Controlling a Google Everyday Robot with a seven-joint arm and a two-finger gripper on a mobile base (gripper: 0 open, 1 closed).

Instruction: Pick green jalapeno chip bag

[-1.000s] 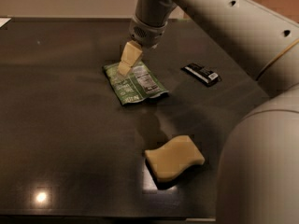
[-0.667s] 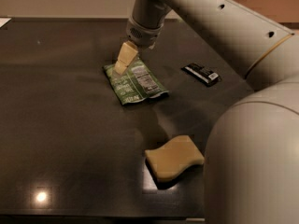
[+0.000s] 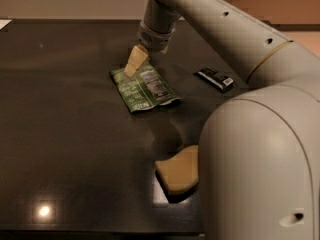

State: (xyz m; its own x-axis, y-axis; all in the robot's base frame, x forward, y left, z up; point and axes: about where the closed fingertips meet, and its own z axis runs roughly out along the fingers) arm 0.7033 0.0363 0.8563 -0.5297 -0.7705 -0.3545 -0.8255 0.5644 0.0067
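Hanging over the green jalapeno chip bag (image 3: 148, 90) is the gripper (image 3: 133, 68) (opening unclear).

tool (image 3: 132, 69) at one bag (image 3: 148, 91), one bar (image 3: 214, 78), one sponge (image 3: 180, 172)

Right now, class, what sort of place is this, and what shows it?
Probably a robot test setup, perhaps in an office kitchen or lab. A dark glossy table holds a green chip bag, a black wrapped bar and a sponge. The robot's hand hangs over the bag's far corner.
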